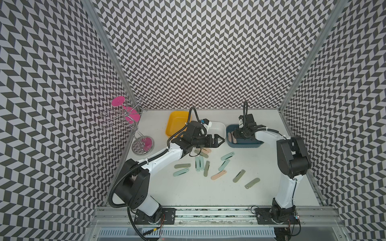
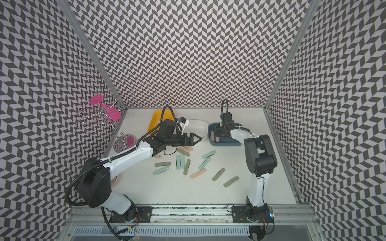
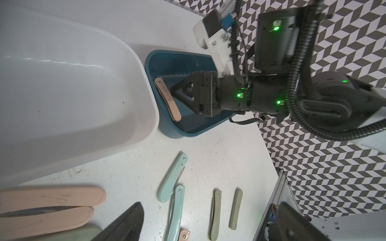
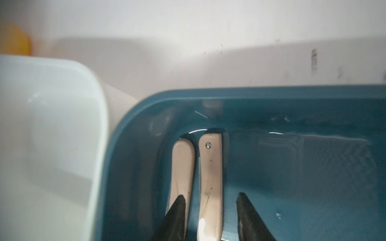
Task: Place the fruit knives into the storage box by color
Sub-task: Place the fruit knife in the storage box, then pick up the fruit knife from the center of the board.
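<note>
White surface (image 1: 208,194), blue box (image 1: 244,145) at the back. Left end effector (image 1: 221,141) hovers spread wide, empty; right end effector (image 4: 211,195) sits in the box, jaws slightly parted around (not gripping) one of two peach knives (image 4: 210,167). Other fruit knives (image 1: 197,163) lie scattered mid-surface.

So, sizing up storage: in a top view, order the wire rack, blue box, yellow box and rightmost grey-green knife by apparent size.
1. wire rack
2. blue box and yellow box: look alike, both partly hidden
3. grey-green knife
</note>
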Robot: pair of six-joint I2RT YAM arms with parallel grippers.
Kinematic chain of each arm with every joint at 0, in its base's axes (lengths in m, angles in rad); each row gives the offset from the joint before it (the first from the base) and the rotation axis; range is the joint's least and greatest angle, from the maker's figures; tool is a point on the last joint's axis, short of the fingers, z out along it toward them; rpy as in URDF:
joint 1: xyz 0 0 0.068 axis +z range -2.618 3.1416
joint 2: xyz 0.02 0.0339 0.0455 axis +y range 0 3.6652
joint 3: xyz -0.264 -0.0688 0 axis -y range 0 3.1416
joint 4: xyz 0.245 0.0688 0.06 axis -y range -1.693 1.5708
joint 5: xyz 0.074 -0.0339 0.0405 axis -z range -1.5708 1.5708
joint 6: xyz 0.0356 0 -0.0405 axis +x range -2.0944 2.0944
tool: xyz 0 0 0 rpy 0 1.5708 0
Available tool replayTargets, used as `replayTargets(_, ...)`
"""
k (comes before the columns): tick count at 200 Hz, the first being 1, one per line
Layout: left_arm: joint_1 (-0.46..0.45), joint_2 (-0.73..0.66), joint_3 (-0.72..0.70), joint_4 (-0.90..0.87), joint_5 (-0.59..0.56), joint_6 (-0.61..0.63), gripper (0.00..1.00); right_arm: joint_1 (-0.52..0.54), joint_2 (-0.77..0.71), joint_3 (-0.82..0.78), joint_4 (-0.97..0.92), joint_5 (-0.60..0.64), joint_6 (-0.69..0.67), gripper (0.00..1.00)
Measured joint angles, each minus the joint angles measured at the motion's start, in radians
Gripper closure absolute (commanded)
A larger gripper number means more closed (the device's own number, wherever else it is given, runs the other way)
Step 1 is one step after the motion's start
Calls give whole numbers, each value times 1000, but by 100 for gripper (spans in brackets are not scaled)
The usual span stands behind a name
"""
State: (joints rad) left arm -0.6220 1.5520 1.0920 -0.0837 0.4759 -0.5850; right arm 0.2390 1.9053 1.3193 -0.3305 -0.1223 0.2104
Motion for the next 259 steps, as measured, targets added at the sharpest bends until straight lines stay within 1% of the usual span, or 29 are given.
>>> replayTargets(34, 0, -41, -45, 0, -9, 0, 0, 0, -167, -51, 3, -29, 18, 50)
replayTargets(67, 1, -101, -129, 0, -23, 2, 0, 37, -320, -171, 6, -48, 41, 44)
replayTargets(86, 3, -135, -183, 0, -30, 6, 0, 106, -388, -254, 0, -32, 54, 38)
replayTargets(130, 23, -218, -296, -2, -50, 11, 0, 317, -506, -463, -10, 15, 126, 30)
replayTargets(159, 30, -261, -340, -2, -63, 9, 0, 457, -529, -566, -5, 36, 201, 26)
replayTargets(192, 30, -286, -348, -2, -64, 8, 0, 580, -528, -623, -3, 48, 285, 25)
replayTargets(224, 30, -316, -356, -1, -68, 7, 0, 645, -522, -645, 31, 55, 353, 25)
replayTargets(259, 30, -319, -361, 0, -68, 4, 0, 669, -497, -668, 78, 40, 414, 25)
